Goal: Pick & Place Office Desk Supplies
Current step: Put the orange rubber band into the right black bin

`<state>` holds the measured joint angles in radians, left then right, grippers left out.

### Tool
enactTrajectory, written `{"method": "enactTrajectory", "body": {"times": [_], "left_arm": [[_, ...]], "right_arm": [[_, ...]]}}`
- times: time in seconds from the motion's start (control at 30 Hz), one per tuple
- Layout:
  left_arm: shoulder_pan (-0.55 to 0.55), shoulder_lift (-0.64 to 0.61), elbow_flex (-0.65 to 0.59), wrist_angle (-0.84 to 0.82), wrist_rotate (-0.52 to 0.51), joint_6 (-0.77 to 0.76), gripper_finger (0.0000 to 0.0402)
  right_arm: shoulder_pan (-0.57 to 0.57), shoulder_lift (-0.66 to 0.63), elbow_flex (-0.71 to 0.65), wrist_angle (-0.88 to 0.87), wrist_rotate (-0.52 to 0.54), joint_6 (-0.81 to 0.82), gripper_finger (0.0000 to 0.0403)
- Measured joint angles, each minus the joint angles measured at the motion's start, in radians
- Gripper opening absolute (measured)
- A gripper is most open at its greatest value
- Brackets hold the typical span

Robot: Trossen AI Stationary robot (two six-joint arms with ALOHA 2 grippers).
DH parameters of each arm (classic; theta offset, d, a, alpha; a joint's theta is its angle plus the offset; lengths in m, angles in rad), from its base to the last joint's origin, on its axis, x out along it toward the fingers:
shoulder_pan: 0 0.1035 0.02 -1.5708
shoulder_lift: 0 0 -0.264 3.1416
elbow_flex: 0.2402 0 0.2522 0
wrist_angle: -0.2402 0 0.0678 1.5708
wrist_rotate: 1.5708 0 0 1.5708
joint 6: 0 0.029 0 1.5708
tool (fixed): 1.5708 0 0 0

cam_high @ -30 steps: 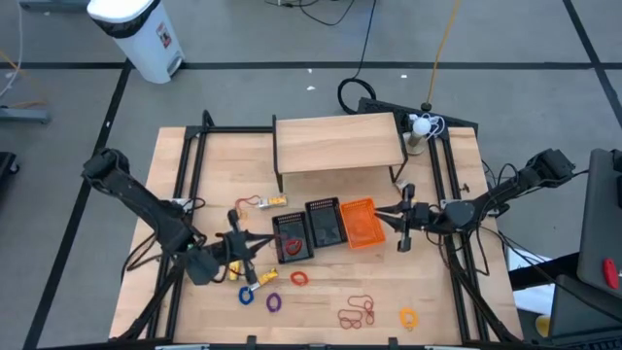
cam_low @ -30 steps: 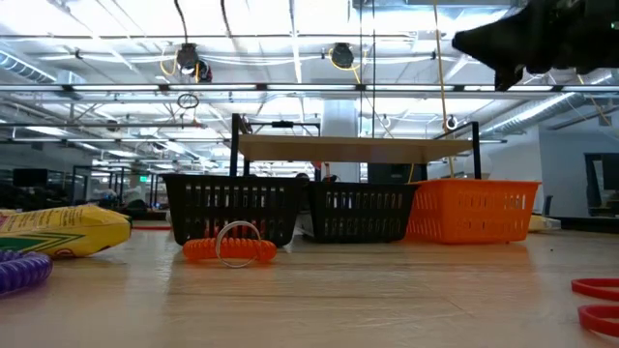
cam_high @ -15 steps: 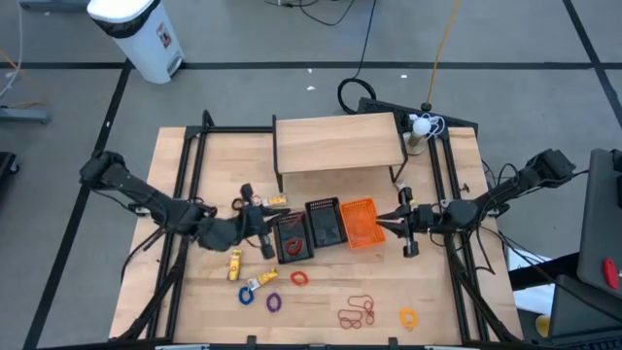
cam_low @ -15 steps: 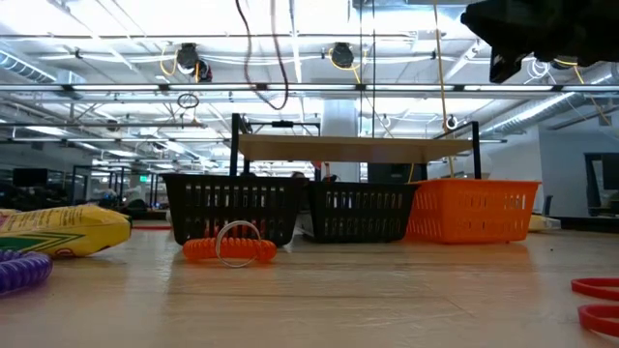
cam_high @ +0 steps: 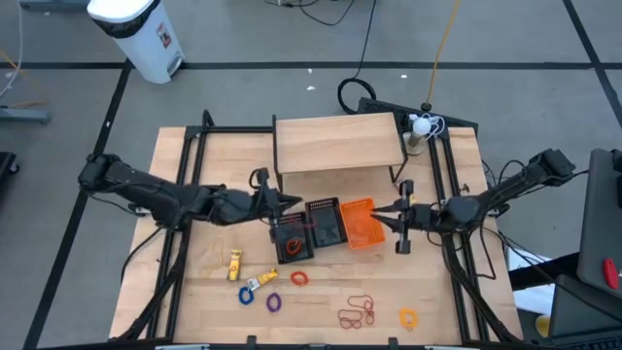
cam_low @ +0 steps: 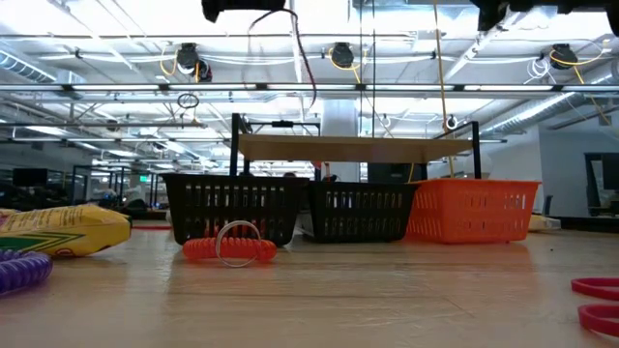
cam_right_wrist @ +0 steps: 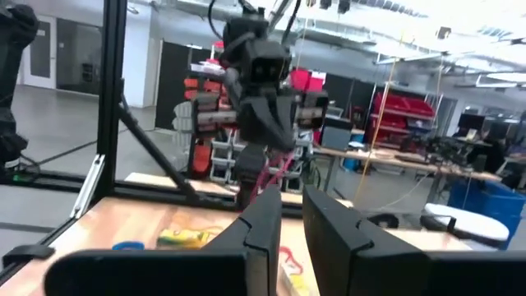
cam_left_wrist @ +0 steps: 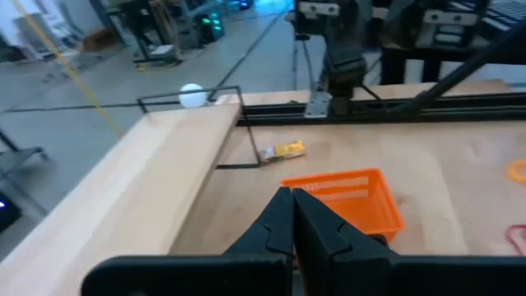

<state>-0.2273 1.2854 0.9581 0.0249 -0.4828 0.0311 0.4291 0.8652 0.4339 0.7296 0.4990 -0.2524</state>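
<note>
**Both grippers above the basket row**

While its fingers are pressed fully together, the left gripper (cam_high: 288, 202) hangs over the left black basket (cam_high: 291, 236), a thin red band (cam_low: 302, 58) dangling from it. The right gripper (cam_high: 383, 211) — fingers narrowly parted, nothing visibly held — hovers beside the orange basket (cam_high: 358, 222). Loose supplies lie in front of the baskets: yellow pieces (cam_high: 235, 263), an orange ring (cam_high: 299, 278), a purple ring (cam_high: 273, 303), red loops (cam_high: 357, 313) — all on the wooden table (cam_high: 437, 292).
</note>
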Motion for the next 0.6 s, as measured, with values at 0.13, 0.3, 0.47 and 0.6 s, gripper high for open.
{"method": "enactTrajectory", "body": {"times": [0.13,0.3,0.47,0.6], "left_arm": [[0.042,0.035,-0.001,0.041,0.081,0.001,0.0000],[0.074,0.082,-0.001,0.115,0.198,0.022,0.0000],[0.074,0.118,-0.001,0.112,0.222,-0.009,0.0000],[0.062,0.131,-0.001,0.112,0.223,-0.007,0.0000]], "right_arm": [[-0.010,-0.004,0.021,-0.009,0.001,0.016,0.0045],[-0.016,-0.009,0.051,-0.031,0.002,0.001,0.0045],[-0.030,-0.008,0.054,-0.035,0.002,0.010,0.0045],[-0.031,-0.007,0.054,-0.042,0.002,0.025,0.0045]]}}
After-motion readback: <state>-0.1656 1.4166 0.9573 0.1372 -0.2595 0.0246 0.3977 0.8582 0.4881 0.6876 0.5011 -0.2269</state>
